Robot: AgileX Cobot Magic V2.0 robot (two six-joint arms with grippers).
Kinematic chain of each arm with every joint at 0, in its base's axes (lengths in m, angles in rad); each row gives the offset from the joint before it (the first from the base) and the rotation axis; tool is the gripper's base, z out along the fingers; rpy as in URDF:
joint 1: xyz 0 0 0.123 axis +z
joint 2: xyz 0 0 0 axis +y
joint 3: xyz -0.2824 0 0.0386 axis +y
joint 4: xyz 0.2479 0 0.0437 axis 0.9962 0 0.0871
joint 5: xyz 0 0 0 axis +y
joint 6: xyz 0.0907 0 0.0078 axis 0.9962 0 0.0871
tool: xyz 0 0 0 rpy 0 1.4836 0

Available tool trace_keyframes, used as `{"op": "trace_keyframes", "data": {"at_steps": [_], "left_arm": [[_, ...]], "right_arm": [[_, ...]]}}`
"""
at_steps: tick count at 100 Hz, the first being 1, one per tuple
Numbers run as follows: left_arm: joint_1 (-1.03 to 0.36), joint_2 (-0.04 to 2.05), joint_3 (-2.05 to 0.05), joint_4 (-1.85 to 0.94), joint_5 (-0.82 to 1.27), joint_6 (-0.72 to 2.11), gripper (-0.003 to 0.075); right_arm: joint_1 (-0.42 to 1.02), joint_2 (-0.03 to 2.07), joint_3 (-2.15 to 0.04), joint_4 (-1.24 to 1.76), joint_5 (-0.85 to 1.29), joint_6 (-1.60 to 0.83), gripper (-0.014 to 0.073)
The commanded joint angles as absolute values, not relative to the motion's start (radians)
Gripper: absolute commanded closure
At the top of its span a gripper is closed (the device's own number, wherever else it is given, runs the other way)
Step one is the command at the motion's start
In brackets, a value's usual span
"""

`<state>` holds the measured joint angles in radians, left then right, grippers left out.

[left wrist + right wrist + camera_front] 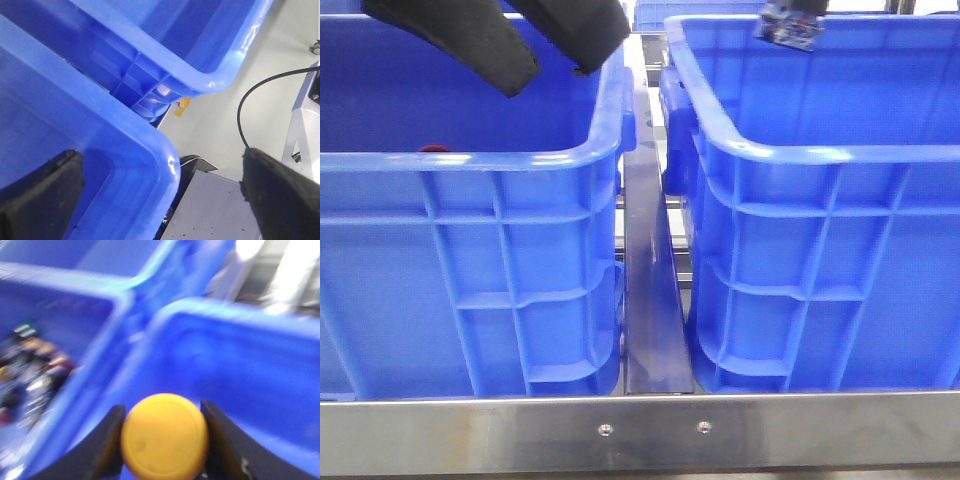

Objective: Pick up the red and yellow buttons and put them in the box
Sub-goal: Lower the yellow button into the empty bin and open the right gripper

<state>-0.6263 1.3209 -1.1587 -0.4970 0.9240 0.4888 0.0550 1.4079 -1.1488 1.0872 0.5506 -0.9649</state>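
Left crate [470, 160]: sliver of red [434, 150] shows just over near rim, maybe red button, too small to tell. Left gripper [555, 55] hangs above this crate's inner corner, fingers [42, 192] spread wide, holding nothing.

Right wrist view, blurred: heap of mixed small parts [30, 365] in one crate. Right gripper [162, 440] clamps yellow button [164, 435] by its cap, over other crate, the box [240, 360], interior looks bare.

Judgement: yellow button lifted, not yet released; red button not yet picked. Roughly halfway at most.
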Motion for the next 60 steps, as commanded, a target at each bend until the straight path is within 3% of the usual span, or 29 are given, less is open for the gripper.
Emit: {"op": "trace_keyframes", "data": {"at_steps": [1,22,60], "left_arm": [[-0.633,1.296,-1.188,-0.532,0.894,0.492,0.0113],[-0.633,1.296,-1.188,-0.532,0.892,0.492,0.0113],[-0.633,1.296,-1.188,-0.532,0.875,0.492,0.0113]], "right_arm": [[0.049,1.405,-1.182,1.117,0.418,-0.985,0.0437],[0.049,1.503,-1.182,1.117,0.238,-0.985,0.0437],[0.049,1.681,-1.184,1.122,0.105,-0.985,0.0437]]}}
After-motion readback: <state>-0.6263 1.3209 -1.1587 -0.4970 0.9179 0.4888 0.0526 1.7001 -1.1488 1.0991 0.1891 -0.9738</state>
